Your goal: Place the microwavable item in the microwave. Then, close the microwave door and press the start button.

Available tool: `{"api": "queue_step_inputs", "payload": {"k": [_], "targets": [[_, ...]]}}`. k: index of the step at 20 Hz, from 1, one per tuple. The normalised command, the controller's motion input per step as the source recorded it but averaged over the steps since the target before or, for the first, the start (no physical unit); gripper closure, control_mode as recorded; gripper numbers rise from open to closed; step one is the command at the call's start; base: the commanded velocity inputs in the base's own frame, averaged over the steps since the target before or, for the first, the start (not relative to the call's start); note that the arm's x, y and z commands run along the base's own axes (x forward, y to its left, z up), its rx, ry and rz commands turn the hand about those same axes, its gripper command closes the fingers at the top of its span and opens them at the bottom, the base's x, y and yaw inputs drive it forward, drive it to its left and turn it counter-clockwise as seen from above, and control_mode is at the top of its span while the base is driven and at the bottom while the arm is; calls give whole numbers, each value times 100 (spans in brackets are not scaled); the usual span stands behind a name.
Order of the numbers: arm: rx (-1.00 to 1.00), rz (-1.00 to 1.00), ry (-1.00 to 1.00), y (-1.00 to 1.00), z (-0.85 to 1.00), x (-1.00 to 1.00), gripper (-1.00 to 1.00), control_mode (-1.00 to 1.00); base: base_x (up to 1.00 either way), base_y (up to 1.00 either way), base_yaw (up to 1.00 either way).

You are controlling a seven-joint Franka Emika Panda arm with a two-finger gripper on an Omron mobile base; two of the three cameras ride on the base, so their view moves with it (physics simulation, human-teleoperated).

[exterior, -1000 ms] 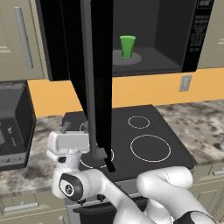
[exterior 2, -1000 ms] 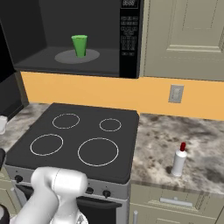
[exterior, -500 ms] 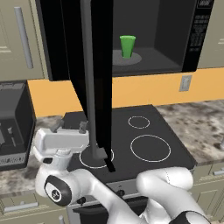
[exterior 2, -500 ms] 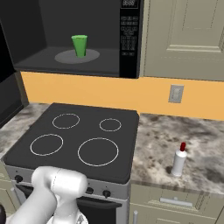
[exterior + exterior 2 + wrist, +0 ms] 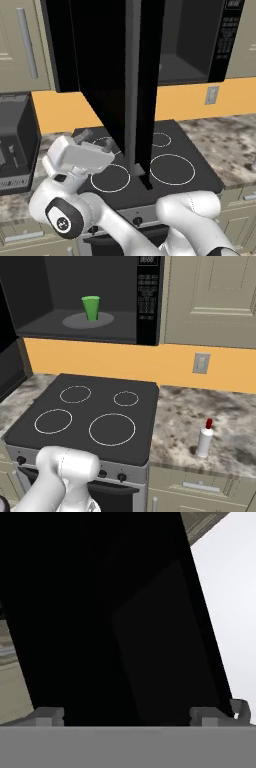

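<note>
The green cup (image 5: 91,307) stands upright on the grey turntable (image 5: 87,320) inside the black microwave (image 5: 75,286); the keypad strip (image 5: 147,298) is on its right. In the left base view the microwave door (image 5: 105,90) hangs part-way swung, its grey bar handle (image 5: 132,85) vertical, and it hides the cup. My gripper (image 5: 95,140) is low over the stove, left of the door's outer face, open and holding nothing. In the hand view the door panel (image 5: 125,612) looms close ahead of the gripper (image 5: 132,714), whose fingertips (image 5: 50,714) are spread wide.
A black stove top (image 5: 85,416) with ring burners lies below the microwave. A slim white bottle with a red cap (image 5: 204,438) stands on the marble counter (image 5: 225,421) at the right. A black appliance (image 5: 15,140) sits on the counter at the left. Cabinets flank the microwave.
The door's free edge has swung to the right, showing more of its face and now covering the cup in the left base view. My hand has risen and moved right toward the door.
</note>
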Motion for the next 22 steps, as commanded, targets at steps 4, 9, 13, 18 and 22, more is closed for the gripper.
{"api": "queue_step_inputs", "payload": {"k": [4,9,13,18,22], "targets": [[28,0,0,-78,40,-10,-100,-100,0,0,0],[28,2,3,-85,29,0,-100,-100,0,0,0],[22,9,9,-91,10,0,-100,-100,0,0,0],[7,18,21,-81,0,18,-100,-100,0,0,0],[0,26,31,-65,0,33,-100,-100,0,0,0]]}}
